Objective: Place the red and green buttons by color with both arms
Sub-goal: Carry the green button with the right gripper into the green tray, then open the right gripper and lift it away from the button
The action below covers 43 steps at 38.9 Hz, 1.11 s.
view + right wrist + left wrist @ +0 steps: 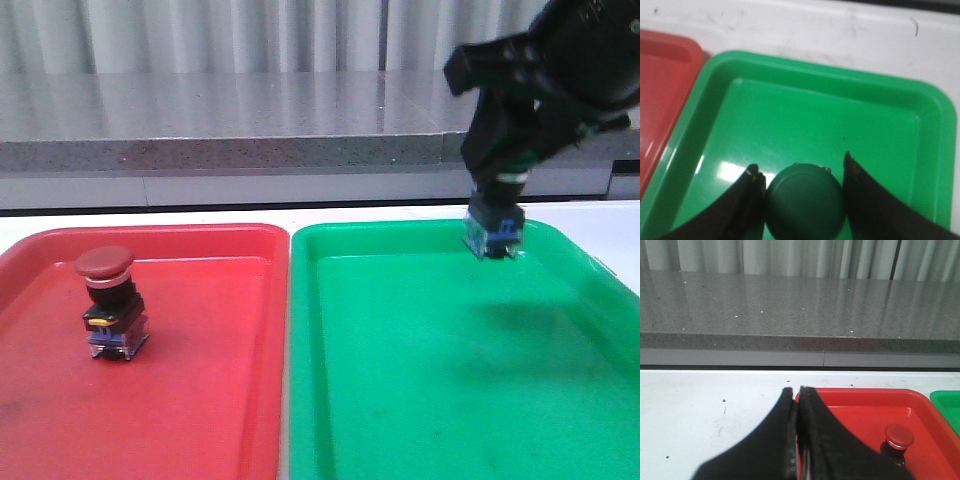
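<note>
Two trays sit side by side on the white table, the red tray (pixel 200 420) on the left and the green tray (pixel 420 400) on the right, their long rims nearly touching down the middle. The right arm's gripper (pixel 497 190) hangs over the far part of the green tray, clamped on the green button (pixel 805 202): in the right wrist view the dark green cap fills the gap between the two fingers, and in the front view the clear-and-blue base hangs below them, clear of the tray floor with its shadow on the green beneath it. The button's long axis runs nearly straight up and down, cap up inside the gripper, base down, so the tray floor lies directly below and the next move looks like a plain descent and release. The red button (pixel 110 300) stands upright in the red tray, seemingly already sorted. The left gripper (pixel 796 440) has its fingers pressed together on nothing, well above the table.
</note>
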Each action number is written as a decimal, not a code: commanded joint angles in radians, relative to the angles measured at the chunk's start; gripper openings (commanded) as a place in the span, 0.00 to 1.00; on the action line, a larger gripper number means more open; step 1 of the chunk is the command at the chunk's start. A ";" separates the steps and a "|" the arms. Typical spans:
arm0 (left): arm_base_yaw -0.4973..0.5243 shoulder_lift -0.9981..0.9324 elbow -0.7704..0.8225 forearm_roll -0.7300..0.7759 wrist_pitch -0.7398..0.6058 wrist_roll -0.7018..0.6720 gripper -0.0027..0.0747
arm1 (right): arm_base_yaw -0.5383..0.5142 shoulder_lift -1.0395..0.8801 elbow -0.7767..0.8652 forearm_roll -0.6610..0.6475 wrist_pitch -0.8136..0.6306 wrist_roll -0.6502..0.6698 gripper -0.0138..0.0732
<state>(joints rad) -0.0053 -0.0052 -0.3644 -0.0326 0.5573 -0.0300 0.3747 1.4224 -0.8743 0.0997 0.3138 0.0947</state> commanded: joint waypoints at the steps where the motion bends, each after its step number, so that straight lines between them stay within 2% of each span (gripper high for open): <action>1: 0.001 -0.013 -0.025 -0.009 -0.081 -0.005 0.01 | 0.020 -0.041 0.058 -0.002 -0.131 -0.014 0.47; 6: 0.001 -0.013 -0.025 -0.009 -0.081 -0.005 0.01 | 0.028 -0.026 0.106 -0.002 -0.171 -0.014 0.47; 19: 0.001 -0.013 -0.025 -0.009 -0.081 -0.005 0.01 | 0.028 0.022 0.108 0.015 -0.186 -0.007 0.49; 23: 0.001 -0.013 -0.025 -0.009 -0.081 -0.005 0.01 | 0.028 0.025 0.108 0.016 -0.180 -0.007 0.57; 29: 0.001 -0.013 -0.025 -0.009 -0.081 -0.005 0.01 | 0.028 0.022 0.108 0.019 -0.175 -0.007 0.76; 32: 0.001 -0.013 -0.025 -0.009 -0.081 -0.005 0.01 | 0.028 -0.004 0.104 0.032 -0.166 -0.007 0.81; 40: 0.001 -0.013 -0.025 -0.009 -0.081 -0.005 0.01 | 0.021 -0.160 0.017 0.033 -0.072 -0.007 0.81; 43: 0.001 -0.013 -0.025 -0.009 -0.081 -0.005 0.01 | 0.003 -0.219 -0.037 0.027 -0.026 -0.007 0.74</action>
<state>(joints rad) -0.0053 -0.0052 -0.3644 -0.0326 0.5573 -0.0300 0.3975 1.2917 -0.8317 0.1269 0.2970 0.0942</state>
